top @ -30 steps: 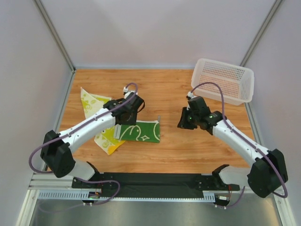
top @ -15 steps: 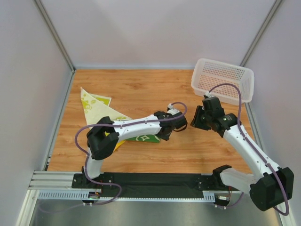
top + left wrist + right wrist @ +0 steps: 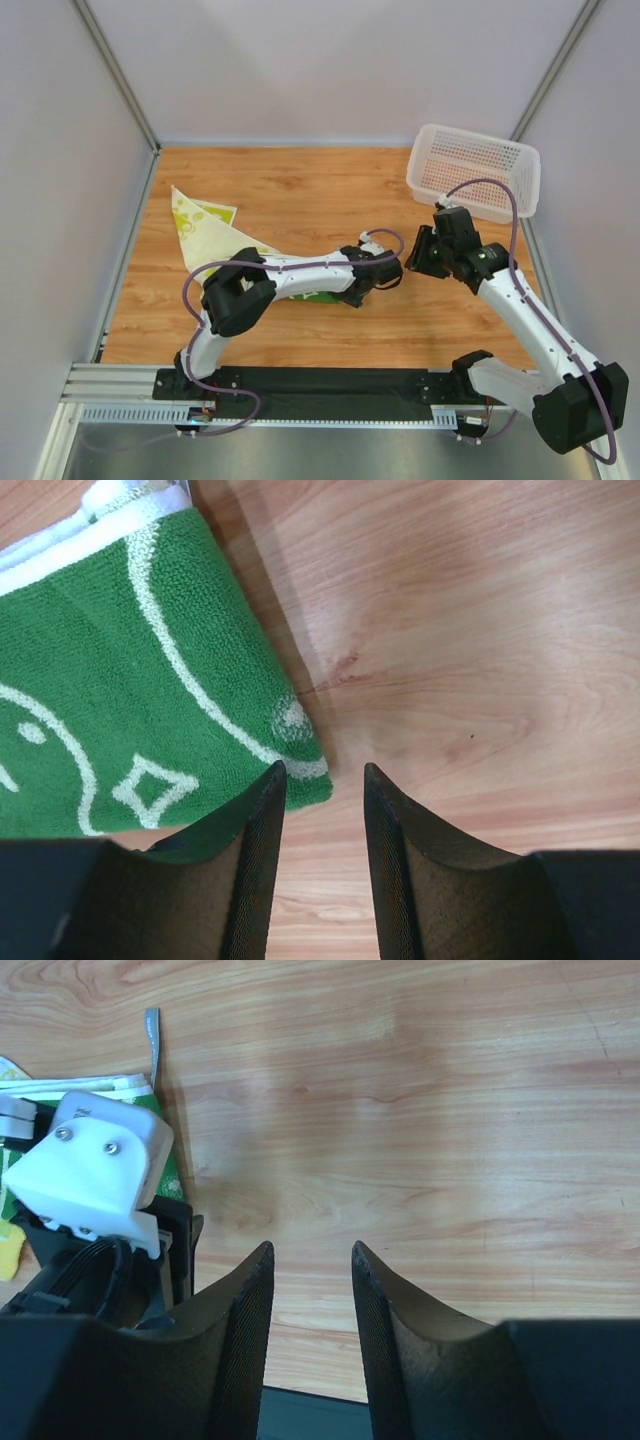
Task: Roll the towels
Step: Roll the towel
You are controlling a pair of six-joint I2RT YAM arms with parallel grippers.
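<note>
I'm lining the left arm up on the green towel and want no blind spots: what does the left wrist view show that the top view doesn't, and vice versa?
Only the left wrist view: the green towel up close, its corner with the white line drawing lying just ahead of the open left gripper.
Only the top view: the cream-yellow towel, the white basket, and the right gripper close to the left one.
Both: the green towel, the left gripper and the wooden table.

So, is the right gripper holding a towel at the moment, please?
No: the right gripper stands open, with only the bare wooden table showing between its fingers.
</note>
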